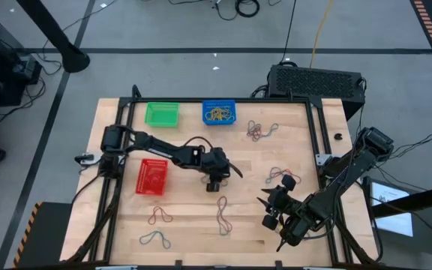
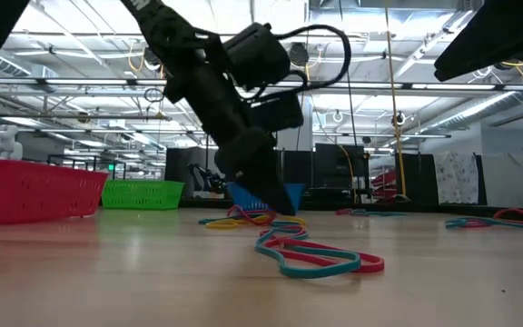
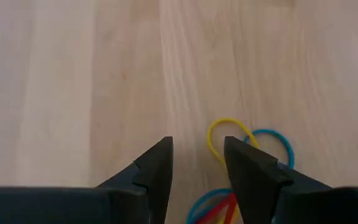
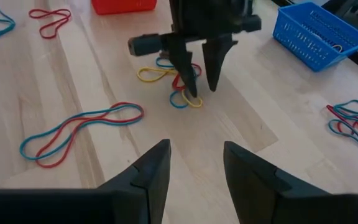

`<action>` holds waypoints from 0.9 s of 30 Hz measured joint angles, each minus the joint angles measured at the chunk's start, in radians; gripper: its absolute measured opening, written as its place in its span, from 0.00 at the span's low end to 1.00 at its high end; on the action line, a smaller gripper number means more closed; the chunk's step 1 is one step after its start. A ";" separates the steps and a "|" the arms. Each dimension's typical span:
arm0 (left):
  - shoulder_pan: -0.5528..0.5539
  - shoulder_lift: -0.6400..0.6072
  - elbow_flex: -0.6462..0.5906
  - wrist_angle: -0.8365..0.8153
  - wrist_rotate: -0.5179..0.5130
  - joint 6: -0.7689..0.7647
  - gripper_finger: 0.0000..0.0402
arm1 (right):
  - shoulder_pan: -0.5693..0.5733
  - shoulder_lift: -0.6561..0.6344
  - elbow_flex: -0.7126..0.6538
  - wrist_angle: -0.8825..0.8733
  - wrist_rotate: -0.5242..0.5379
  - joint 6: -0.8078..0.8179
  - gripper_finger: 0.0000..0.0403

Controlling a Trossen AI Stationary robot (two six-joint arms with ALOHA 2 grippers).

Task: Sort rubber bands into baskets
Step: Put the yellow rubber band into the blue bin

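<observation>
A small heap of yellow, red and blue rubber bands (image 4: 178, 87) lies on the wooden table near its middle. My left gripper (image 4: 202, 89) hangs open over this heap, fingers slanting down. In the left wrist view a yellow loop (image 3: 227, 132) and a blue loop (image 3: 277, 142) show beside one finger. My right gripper (image 4: 196, 146) waits open and empty at the near right (image 1: 270, 210). The green basket (image 1: 161, 113) and blue basket (image 1: 219, 112) stand at the far side. The red basket (image 1: 151, 177) is at the left. My left gripper has one fingertip (image 4: 193, 93) down at the near edge of the heap, while the other fingertip (image 4: 213, 84) stands beside it over bare wood. Whether the fingertip touches the bands I cannot tell. The bands lie flat on the table.
Yellow bands (image 1: 217, 115) lie in the blue basket. Loose red and blue bands are scattered at the far right (image 1: 261, 131), right of centre (image 1: 280, 176), and near the front edge (image 1: 222, 212), (image 1: 160, 217), (image 1: 156, 240). A black box (image 1: 315, 81) stands behind the table.
</observation>
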 joint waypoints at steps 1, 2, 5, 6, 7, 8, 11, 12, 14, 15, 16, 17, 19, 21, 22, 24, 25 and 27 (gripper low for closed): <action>0.000 0.003 0.000 -0.012 0.001 -0.002 0.38 | 0.000 0.000 0.000 0.001 0.000 0.000 0.35; 0.000 0.003 0.000 -0.026 0.002 -0.002 0.38 | 0.000 0.000 0.000 0.001 0.000 0.000 0.35; -0.001 0.001 0.000 -0.039 0.002 -0.002 0.38 | 0.000 0.000 0.000 0.002 0.002 -0.001 0.35; 0.000 -0.002 0.000 -0.042 0.002 -0.002 0.38 | 0.000 0.000 0.000 0.002 0.004 -0.002 0.35; 0.000 -0.003 0.000 -0.051 0.002 -0.002 0.38 | 0.000 0.000 0.000 0.002 0.010 -0.003 0.35; 0.000 -0.004 0.000 -0.056 0.002 -0.002 0.38 | 0.000 0.000 0.000 0.003 0.019 -0.005 0.35; -0.001 -0.004 0.001 -0.074 0.019 -0.002 0.38 | -0.002 0.000 0.000 0.003 0.029 -0.007 0.35; 0.000 -0.004 0.001 -0.080 0.035 -0.002 0.38 | -0.003 0.000 0.000 0.003 0.029 -0.007 0.35; 0.001 -0.004 0.002 -0.087 0.049 -0.002 0.38 | -0.007 0.000 0.000 0.002 0.029 -0.007 0.35; 0.000 -0.004 0.002 -0.088 0.050 -0.002 0.37 | -0.008 0.000 0.000 0.003 0.029 -0.007 0.35; -0.001 -0.004 0.002 -0.088 0.050 -0.001 0.37 | -0.012 0.000 0.000 0.003 0.029 -0.008 0.35; -0.001 -0.004 0.002 -0.087 0.052 0.001 0.35 | -0.013 0.000 0.000 0.002 0.029 -0.011 0.35; -0.001 -0.004 0.002 -0.080 0.057 0.001 0.31 | -0.017 0.000 0.000 0.003 0.029 -0.011 0.35; -0.002 -0.004 0.001 -0.070 0.059 0.006 0.25 | -0.020 0.000 0.000 0.003 0.028 -0.011 0.35; -0.002 -0.004 0.001 -0.063 0.062 0.007 0.21 | -0.020 0.000 0.000 0.003 0.028 -0.011 0.35; -0.002 -0.002 0.000 -0.040 0.064 0.008 0.13 | -0.020 0.000 0.000 0.003 0.027 -0.011 0.35; -0.002 -0.002 0.000 -0.030 0.064 0.008 0.09 | -0.020 0.000 0.000 0.004 0.027 -0.011 0.35; -0.007 -0.002 0.000 -0.015 0.064 0.027 0.03 | -0.020 0.000 0.000 0.006 0.026 -0.011 0.35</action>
